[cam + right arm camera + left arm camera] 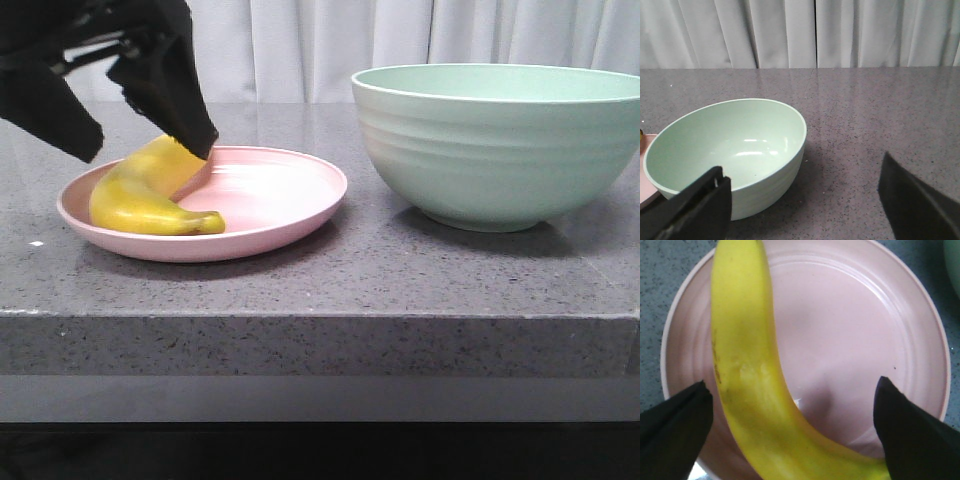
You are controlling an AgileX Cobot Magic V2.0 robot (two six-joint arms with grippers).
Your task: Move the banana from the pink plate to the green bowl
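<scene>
Yellow banana [145, 196] lies on pink plate [290, 190], curved along plate's left side, far end partly hidden behind my left gripper [150, 120]. Left jaws spread wide — one finger either side of banana in left wrist view, neither pad seen touching skin. Green bowl [500, 145] stands to right of plate on grey speckled stone table [350, 280], near but apart, nothing inside. My right gripper [805, 200] hangs beside bowl — jaws apart, holding nothing. White curtain [815, 32] behind table.
</scene>
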